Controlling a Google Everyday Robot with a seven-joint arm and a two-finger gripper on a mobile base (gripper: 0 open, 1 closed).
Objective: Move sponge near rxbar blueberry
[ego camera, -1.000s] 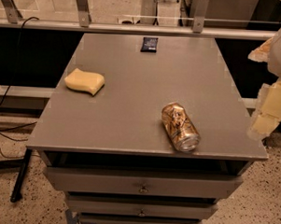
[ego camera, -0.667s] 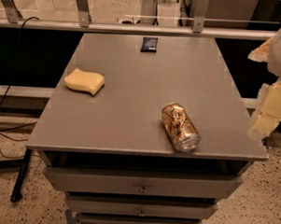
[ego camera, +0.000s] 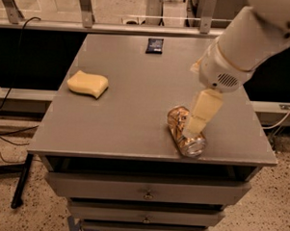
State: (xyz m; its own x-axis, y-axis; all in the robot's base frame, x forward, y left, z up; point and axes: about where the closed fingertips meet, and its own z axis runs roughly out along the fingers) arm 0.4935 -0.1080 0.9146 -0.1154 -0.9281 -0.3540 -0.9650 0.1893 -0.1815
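Observation:
The pale yellow sponge lies on the left side of the grey table. The dark navy rxbar blueberry lies flat at the table's far edge, near the middle. My gripper hangs from the white arm over the right front of the table, right above a lying can, far from the sponge and the bar. It holds nothing that I can see.
A gold-brown drink can lies on its side near the front right, partly hidden by my gripper. Drawers sit below the tabletop. A railing runs behind the table, and cables lie on the floor at the left.
The arm has swung in from the right edge of the view to above the can. The sponge, bar and can have not moved.

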